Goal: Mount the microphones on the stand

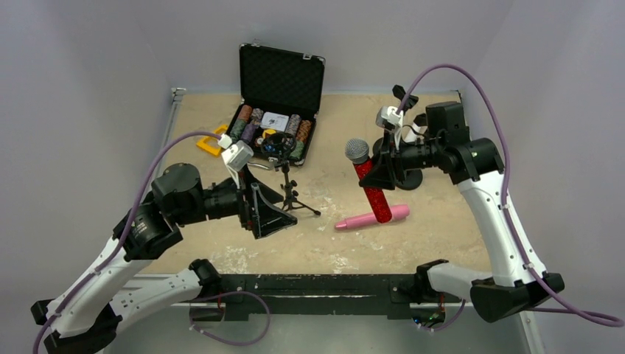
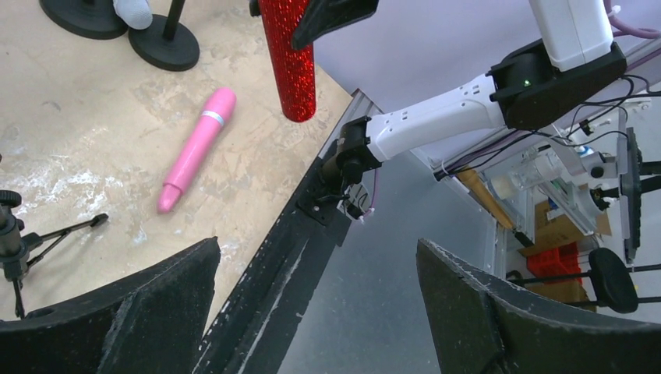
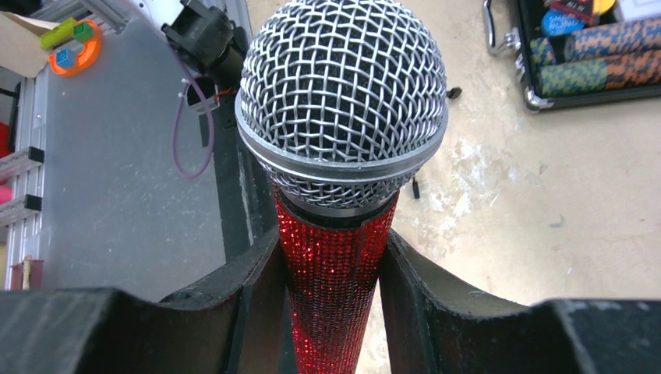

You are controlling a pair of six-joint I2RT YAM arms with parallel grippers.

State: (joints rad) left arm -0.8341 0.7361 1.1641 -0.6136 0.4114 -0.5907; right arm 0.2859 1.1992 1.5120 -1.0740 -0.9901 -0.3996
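Red microphone [image 3: 341, 117]: glittery red body with a grey mesh head on top, held nearly upright and off the counter [image 1: 442, 221].
Right jaws: closed on the red microphone's body just under the head, one jaw touching each side.
Writing: a white card [image 1: 274, 120] and the striped chips [image 1: 304, 131] in the case carry marks too small to read.
Pink microphone [image 1: 372, 217]: lies flat on the counter, near the red microphone's lower end and apart from it.
Round stand bases [image 2: 164, 43]: two black discs on the counter, just behind the red microphone.
Tripod stand [image 1: 290, 188]: small and black, standing on the left-arm side of the red microphone.
Left jaws: spread wide with nothing between them, hanging beyond the tripod stand from the red microphone.
Case [image 1: 284, 81]: black with its lid up, far off on the red microphone's left-arm side.
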